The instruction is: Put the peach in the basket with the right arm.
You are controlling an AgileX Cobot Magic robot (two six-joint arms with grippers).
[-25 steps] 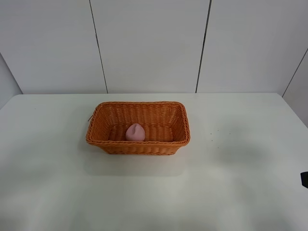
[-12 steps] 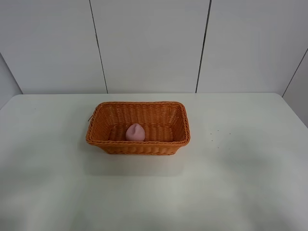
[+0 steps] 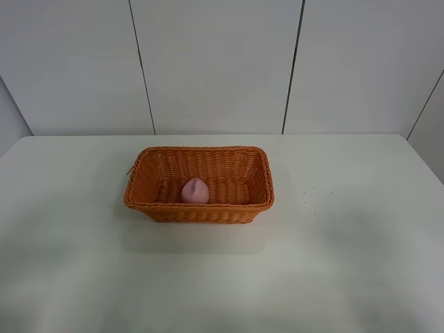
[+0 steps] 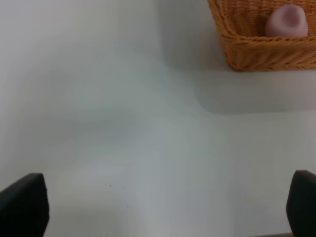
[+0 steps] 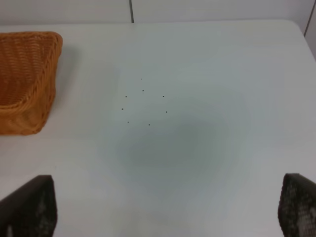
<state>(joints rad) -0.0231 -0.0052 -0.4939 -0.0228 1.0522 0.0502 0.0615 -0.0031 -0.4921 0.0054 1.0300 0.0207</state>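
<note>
We figured the peach point(image 3: 195, 191), sitting in the basket point(image 3: 199, 210), was light; both grippers point(image 4: 158, 207) point(image 5: 158, 207) were released.

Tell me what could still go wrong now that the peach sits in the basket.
1. The peach rests against the basket's near wall; a bump to the light wicker could roll it, though the walls should contain it.
2. Both hands are open and empty over bare table, the left hand nearest the basket, so a careless left sweep might shove it.
3. The right hand shows no obvious hazard.
</note>
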